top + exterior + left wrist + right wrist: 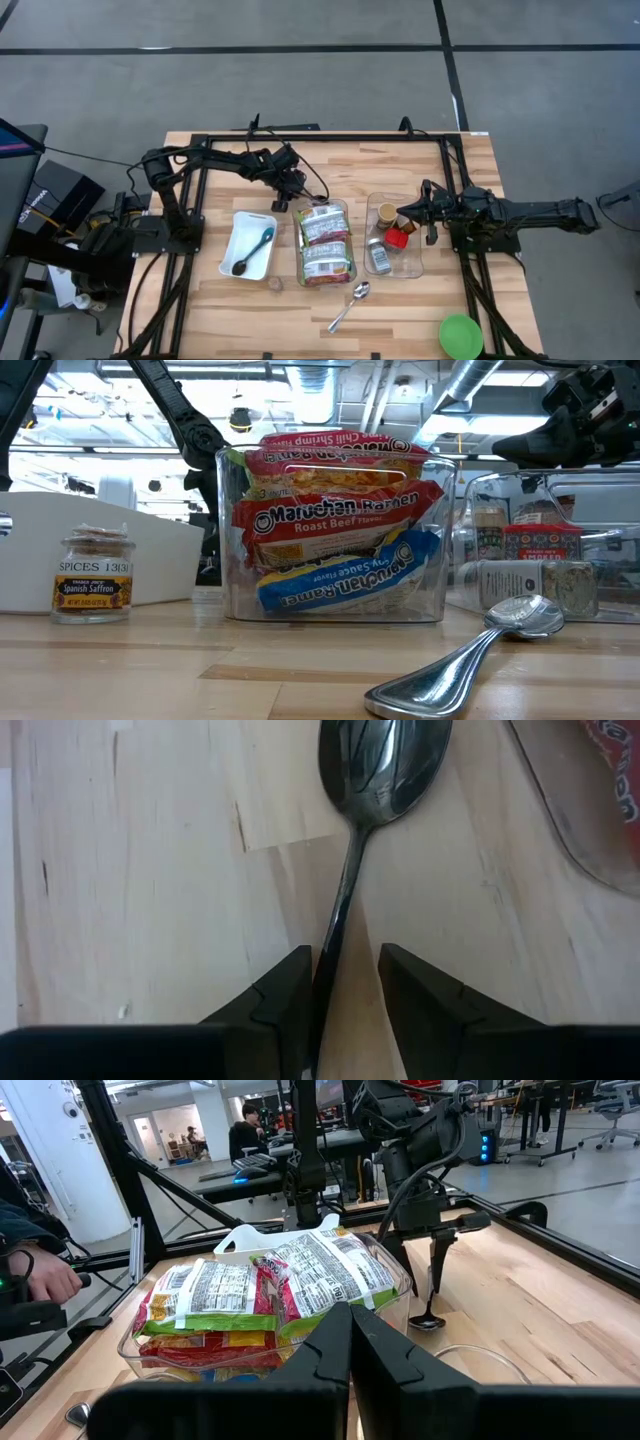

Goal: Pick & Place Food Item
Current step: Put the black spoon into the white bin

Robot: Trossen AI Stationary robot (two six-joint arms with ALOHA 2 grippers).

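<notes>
Steel spoon point(383, 765) lies flat on the worktop point(150, 870), its handle between the parted fingers of the left end effector point(345, 995) beside the ramen bin point(323, 243). Right end effector point(350, 1342), fingers together and empty, waits over the spice bin point(395, 236). Such a thin handle could twist or slip free when lifted.

Ramen packets point(324, 243) lie stacked flat in a clear bin point(343, 208) mid-worktop. Spice jars point(379, 256) lie in the neighbouring clear bin point(416, 264).
</notes>
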